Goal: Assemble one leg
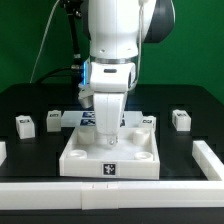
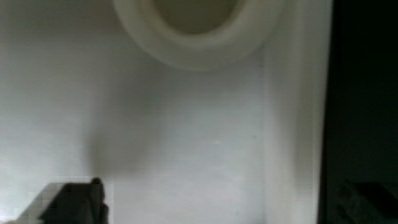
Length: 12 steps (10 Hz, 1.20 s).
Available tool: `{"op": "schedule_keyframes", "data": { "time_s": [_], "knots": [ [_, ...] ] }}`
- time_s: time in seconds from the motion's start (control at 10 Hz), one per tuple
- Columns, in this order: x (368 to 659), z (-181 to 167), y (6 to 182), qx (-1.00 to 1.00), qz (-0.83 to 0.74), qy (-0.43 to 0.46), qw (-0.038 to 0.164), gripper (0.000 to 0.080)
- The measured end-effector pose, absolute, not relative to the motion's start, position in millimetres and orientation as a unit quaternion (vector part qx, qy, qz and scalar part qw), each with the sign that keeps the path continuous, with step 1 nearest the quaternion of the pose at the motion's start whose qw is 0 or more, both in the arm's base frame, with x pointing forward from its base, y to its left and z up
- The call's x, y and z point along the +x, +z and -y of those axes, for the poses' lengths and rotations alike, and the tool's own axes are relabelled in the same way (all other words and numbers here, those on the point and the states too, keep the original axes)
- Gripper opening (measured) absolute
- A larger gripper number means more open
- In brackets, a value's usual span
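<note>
The large white square tray-like part (image 1: 75,155) lies in the middle of the black table, a tag on its front wall. Small white legs stand apart from it: two at the exterior view's left (image 1: 25,125) (image 1: 53,120), one at the right (image 1: 180,120), one just behind the tray (image 1: 147,120). My gripper (image 1: 108,143) hangs straight down over the tray's back wall, close to its surface. In the wrist view the tray's flat white face (image 2: 196,130) and a round corner socket (image 2: 187,25) fill the picture. Two dark fingers show; the gripper (image 2: 222,195) looks open and holds nothing.
A white rail (image 1: 110,192) runs along the table's front and another (image 1: 207,155) up the exterior view's right side. The marker board (image 1: 85,118) lies behind the tray, partly hidden by the arm. Black table (image 2: 365,100) shows past the tray's edge.
</note>
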<state>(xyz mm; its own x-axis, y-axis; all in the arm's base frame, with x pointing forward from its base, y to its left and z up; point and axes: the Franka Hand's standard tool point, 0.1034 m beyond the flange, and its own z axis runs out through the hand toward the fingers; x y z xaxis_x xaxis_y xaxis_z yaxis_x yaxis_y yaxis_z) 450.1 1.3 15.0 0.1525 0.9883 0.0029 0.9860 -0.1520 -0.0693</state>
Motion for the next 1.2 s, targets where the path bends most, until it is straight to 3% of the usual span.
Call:
{"op": "schedule_keyframes", "data": {
  "time_s": [0.1, 0.3, 0.4, 0.5, 0.6, 1.2],
  "knots": [
    [449.8, -1.0, 14.6, -0.759, 0.65, 0.022, 0.028, 0.065],
    [449.6, -1.0, 14.4, -0.759, 0.65, 0.022, 0.028, 0.0398],
    [449.5, -1.0, 14.4, -0.759, 0.65, 0.022, 0.028, 0.0398],
    [449.5, -0.9, 14.3, -0.759, 0.65, 0.022, 0.028, 0.0198],
    [449.8, -1.1, 14.5, -0.759, 0.65, 0.022, 0.028, 0.0074],
    [450.8, -0.9, 14.9, -0.759, 0.65, 0.02, 0.026, 0.0059]
  ]
}}
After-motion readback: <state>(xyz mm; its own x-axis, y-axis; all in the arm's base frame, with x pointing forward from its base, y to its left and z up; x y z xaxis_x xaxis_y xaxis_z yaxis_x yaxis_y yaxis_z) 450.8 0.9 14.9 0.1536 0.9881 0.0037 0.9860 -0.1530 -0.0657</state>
